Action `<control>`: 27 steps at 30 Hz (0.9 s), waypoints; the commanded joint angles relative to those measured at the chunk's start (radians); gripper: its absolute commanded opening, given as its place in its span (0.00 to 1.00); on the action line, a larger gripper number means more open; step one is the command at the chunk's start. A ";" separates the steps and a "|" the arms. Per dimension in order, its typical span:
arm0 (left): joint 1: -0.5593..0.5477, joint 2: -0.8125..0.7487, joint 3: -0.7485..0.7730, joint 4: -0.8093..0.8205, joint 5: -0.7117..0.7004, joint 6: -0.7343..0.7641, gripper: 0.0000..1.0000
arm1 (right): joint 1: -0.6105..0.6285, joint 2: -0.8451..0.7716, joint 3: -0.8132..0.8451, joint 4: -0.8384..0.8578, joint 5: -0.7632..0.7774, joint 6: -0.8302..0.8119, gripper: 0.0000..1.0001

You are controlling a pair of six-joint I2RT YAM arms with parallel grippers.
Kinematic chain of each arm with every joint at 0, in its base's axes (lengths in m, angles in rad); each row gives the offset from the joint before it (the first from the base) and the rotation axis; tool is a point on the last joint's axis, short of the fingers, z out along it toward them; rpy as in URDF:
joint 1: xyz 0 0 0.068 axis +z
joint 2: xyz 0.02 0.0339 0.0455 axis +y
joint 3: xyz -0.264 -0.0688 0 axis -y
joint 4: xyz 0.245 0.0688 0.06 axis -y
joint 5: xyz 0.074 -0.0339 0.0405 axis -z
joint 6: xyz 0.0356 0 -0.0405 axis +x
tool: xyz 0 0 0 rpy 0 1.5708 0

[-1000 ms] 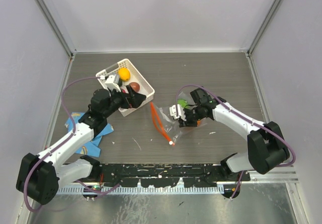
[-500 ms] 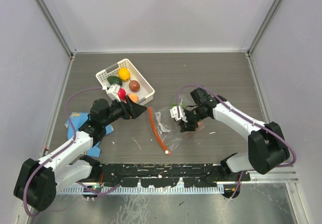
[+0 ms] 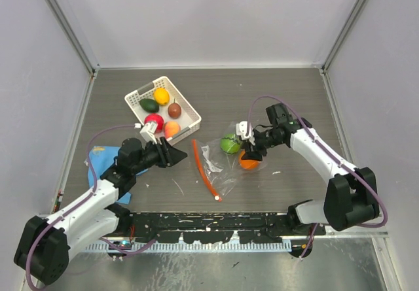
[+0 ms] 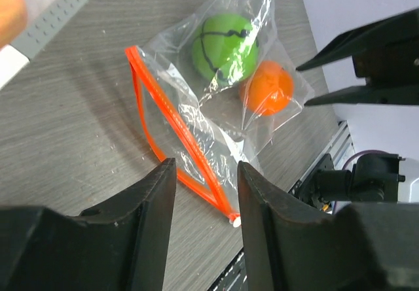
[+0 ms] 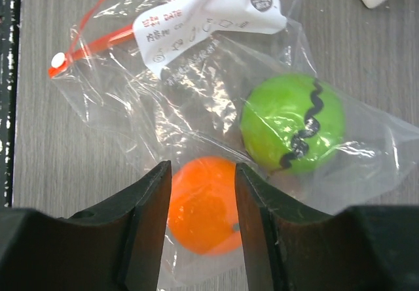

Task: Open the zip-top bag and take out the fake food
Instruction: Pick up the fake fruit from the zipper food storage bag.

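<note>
1. We see a dark wood-grain table point(image 3: 294, 95) boxed in by grey walls point(image 3: 209, 16). On it, a white basket point(image 3: 144, 87) holds five toy fruits point(image 3: 171, 129).
2. The bag point(image 3: 213, 167) lies flat between the arms, with a green ball point(image 3: 229, 144) and an orange ball point(image 3: 249, 161) inside.
3. Both claws are about half open and grip nothing. The left claw point(image 4: 206, 170) is near the zip strip point(image 4: 177, 124), and the right claw point(image 5: 201, 170) is over the orange ball.
4. We worry that pinching a ball through the slick film would lift the whole bag, or squirt the ball sideways.
</note>
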 commanded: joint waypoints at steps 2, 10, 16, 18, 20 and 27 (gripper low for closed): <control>-0.057 0.014 -0.005 0.010 -0.013 -0.003 0.41 | -0.015 -0.023 0.059 0.060 0.016 0.015 0.51; -0.213 0.089 -0.026 0.044 -0.163 0.161 0.40 | -0.014 0.099 0.228 -0.242 0.038 -0.585 0.79; -0.288 0.113 -0.107 0.199 -0.214 0.294 0.41 | -0.013 0.287 0.366 -0.403 0.058 -0.868 0.82; -0.305 0.122 -0.128 0.249 -0.215 0.338 0.41 | -0.008 0.349 0.421 -0.424 0.069 -0.867 0.80; -0.320 0.134 -0.142 0.286 -0.210 0.374 0.41 | -0.003 0.404 0.473 -0.429 0.085 -0.840 0.75; -0.372 0.192 -0.154 0.372 -0.212 0.491 0.43 | 0.017 0.526 0.549 -0.392 0.148 -0.748 0.67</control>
